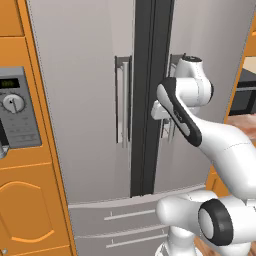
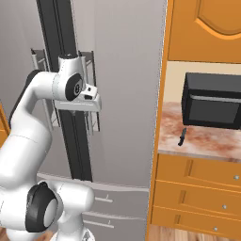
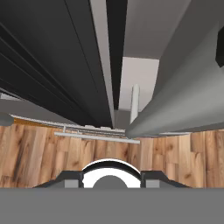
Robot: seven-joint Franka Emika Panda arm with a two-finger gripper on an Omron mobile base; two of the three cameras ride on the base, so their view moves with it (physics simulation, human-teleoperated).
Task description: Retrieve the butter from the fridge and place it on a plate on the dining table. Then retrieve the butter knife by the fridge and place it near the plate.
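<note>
The grey steel fridge (image 1: 85,100) (image 2: 127,70) stands with both doors shut, so the butter is hidden. My gripper (image 2: 95,102) (image 1: 159,111) is pressed up against the right door's vertical handle (image 2: 92,66) (image 1: 173,62), just right of the dark centre strip. The hand view looks down along the door, with the handle (image 3: 183,100) as a thick grey bar on the right; my two fingers show at the bottom edge, apart. The slim dark butter knife (image 2: 182,136) lies on the marbled counter (image 2: 207,143) right of the fridge. The plate and the dining table are out of view.
A grey microwave with a dial (image 1: 17,107) sits in orange cabinetry left of the fridge. A black appliance (image 2: 212,101) stands on the counter behind the knife. Two fridge drawers (image 1: 115,225) lie below the doors. Wood floor (image 3: 39,153) is beneath.
</note>
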